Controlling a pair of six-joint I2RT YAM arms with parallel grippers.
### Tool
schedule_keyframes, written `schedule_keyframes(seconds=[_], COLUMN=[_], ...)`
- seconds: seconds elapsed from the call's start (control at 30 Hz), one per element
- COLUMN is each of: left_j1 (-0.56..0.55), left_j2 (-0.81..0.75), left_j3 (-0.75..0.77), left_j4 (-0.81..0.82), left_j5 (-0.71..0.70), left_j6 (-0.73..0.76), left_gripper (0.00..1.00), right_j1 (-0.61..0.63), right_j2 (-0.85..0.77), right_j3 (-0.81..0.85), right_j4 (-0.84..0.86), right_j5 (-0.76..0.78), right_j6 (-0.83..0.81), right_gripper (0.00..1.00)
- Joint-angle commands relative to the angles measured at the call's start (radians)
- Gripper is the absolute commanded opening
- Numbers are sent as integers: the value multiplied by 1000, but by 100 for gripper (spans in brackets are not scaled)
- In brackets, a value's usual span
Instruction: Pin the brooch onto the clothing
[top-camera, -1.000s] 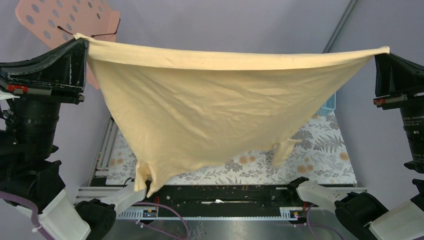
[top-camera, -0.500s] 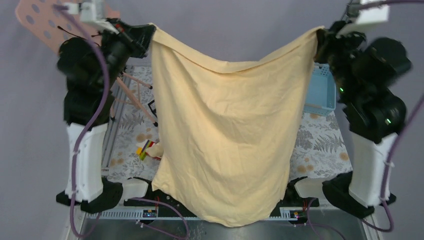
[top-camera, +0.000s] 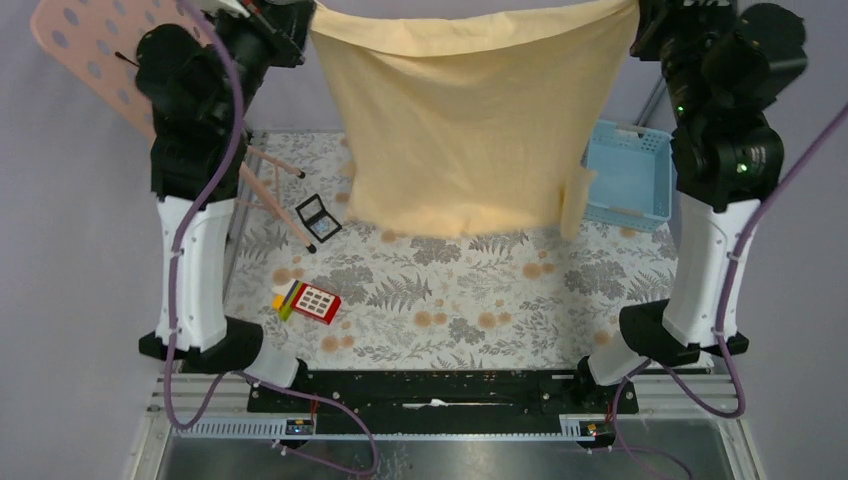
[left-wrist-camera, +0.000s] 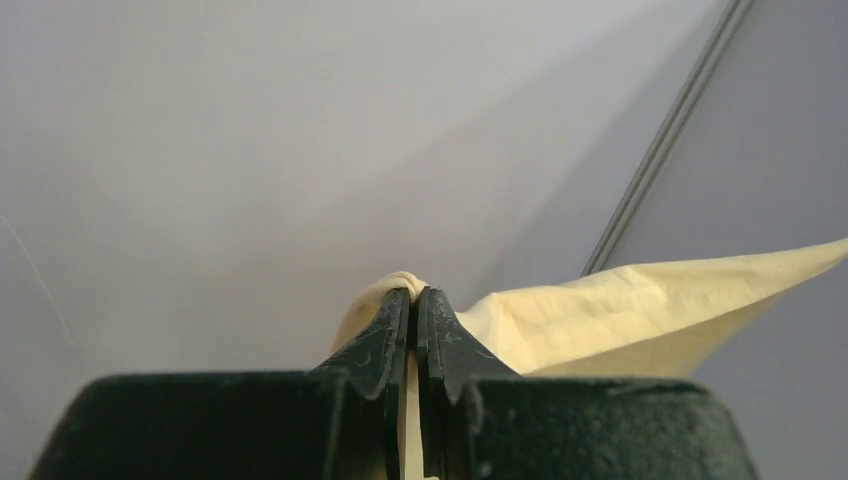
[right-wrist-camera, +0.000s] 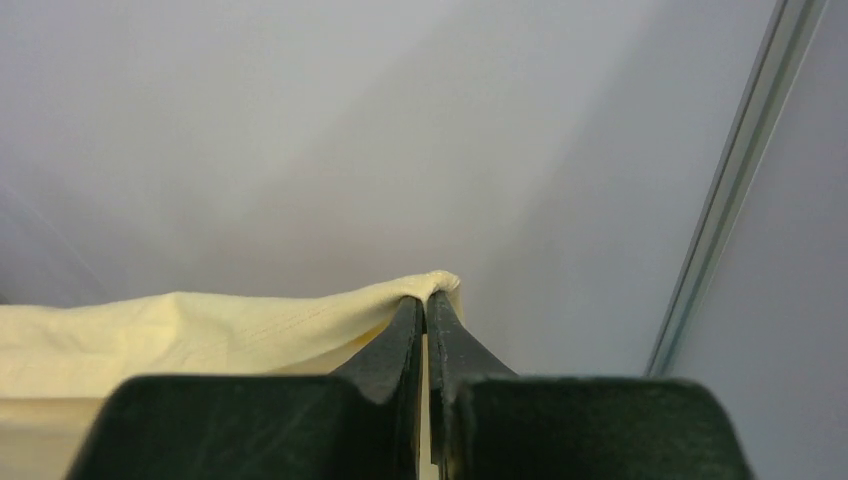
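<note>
Above the table (top-camera: 450, 320), the clothing (top-camera: 470, 120) now hangs farther back.

Both arms stand tall over their bases, white lower links near upright, black upper links and wrists reaching the top edge of the overhead view. The left arm (top-camera: 190, 260) ends in the left pincer (top-camera: 296, 18), the right arm (top-camera: 712, 260) in the right pincer (top-camera: 646, 22), level and well apart. Each pincer's jaws press together on an upper edge of the shirt (top-camera: 470, 110).
</note>
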Motion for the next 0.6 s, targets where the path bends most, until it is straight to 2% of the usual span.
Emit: schedule_keyframes(seconds=[0.0, 0.1, 0.17, 0.27, 0.37, 0.47, 0.57], left_j1=[10, 10, 10, 10, 10, 10, 10], left_j2=[-186, -318, -416, -576, -746, -897, -1018], left_j3=[-72, -275, -457, -739, -1046, -1321, -1506], left_j4=[244, 298, 334, 331, 326, 287, 172], left_j5=[7, 32, 50, 60, 83, 142, 180], left_j6=[16, 13, 7, -14, -83, -182, -246], left_gripper=[0, 0, 0, 0, 0, 0, 0], right_j1=[-16, -19, -18, -17, -18, -18, -17], right_j2=[-148, -228, -310, -482, -675, -839, -975], right_j3=[-50, -171, -338, -678, -1089, -1381, -1604], right_j4=[201, 202, 215, 268, 305, 261, 196], right_j5=[-81, -112, -137, -142, -123, -120, -146], right_j6=[30, 30, 23, -13, -4, 110, 278], right_gripper=[0, 0, 0, 0, 0, 0, 0])
